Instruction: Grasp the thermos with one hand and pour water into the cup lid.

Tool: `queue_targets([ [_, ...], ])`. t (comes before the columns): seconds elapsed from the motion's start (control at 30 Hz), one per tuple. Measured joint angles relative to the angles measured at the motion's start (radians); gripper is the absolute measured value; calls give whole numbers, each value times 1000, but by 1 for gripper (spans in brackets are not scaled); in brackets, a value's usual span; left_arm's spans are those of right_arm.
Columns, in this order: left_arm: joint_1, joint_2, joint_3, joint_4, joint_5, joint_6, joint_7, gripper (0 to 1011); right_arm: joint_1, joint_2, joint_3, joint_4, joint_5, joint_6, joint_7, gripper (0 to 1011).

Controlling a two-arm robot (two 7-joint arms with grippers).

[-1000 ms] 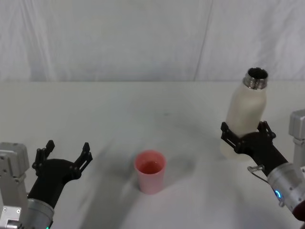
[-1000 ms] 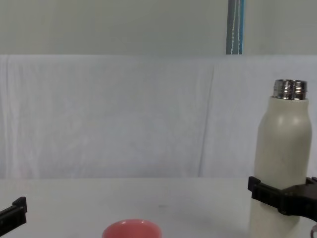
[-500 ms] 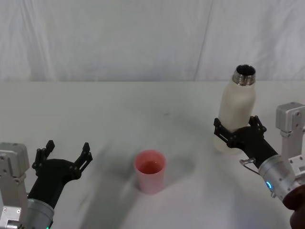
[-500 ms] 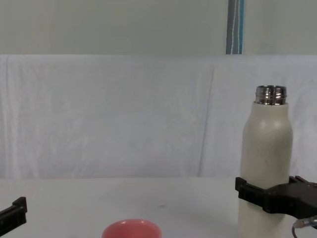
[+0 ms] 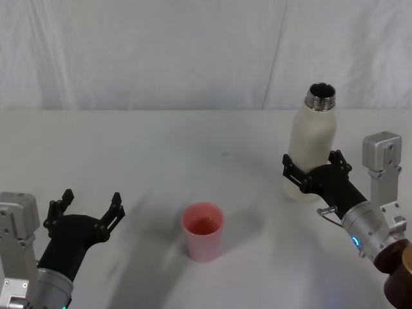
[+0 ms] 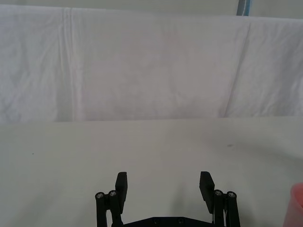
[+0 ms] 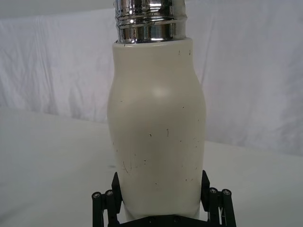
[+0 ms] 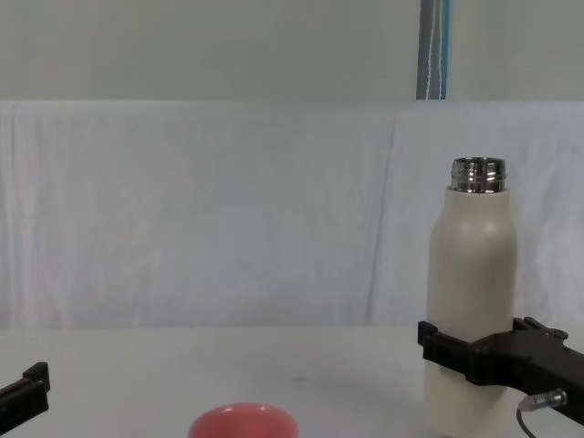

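The cream-white thermos [image 5: 310, 149] is held upright just above the right of the table, its open steel neck up; it also shows as thermos [image 8: 471, 301] and thermos [image 7: 157, 137]. My right gripper [image 5: 314, 172] is shut on its lower body, one black finger on each side. The salmon-pink cup lid [image 5: 203, 231] stands open side up near the table's middle front, to the left of the thermos, with its rim [image 8: 243, 422] low in the chest view. My left gripper [image 5: 87, 213] rests open at the front left, well apart from the cup lid, nothing between its fingers [image 6: 122, 186].
A white cloth covers the table [image 5: 161, 154] and hangs as a backdrop behind it. A brown part of my right arm shows at the lower right corner of the head view.
My right gripper has carried the upright thermos leftward and slightly away from me, closer to the cup lid. The left gripper and the cup lid have stayed put.
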Motion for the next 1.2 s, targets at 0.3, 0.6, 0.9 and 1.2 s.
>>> queue_targets([
  [0.3,0,0,0,0,0,0,0,1001,18,-4,-1,30,2,5,2,951],
  [0.6,0,0,0,0,0,0,0,1001,25,-7,-4,42,2,7,2,951],
  [0.9,0,0,0,0,0,0,0,1001,29,-7,-9,48,-1,7,2,951],
  [1.2,0,0,0,0,0,0,0,1001,31,-5,-11,51,-4,15,2,951],
])
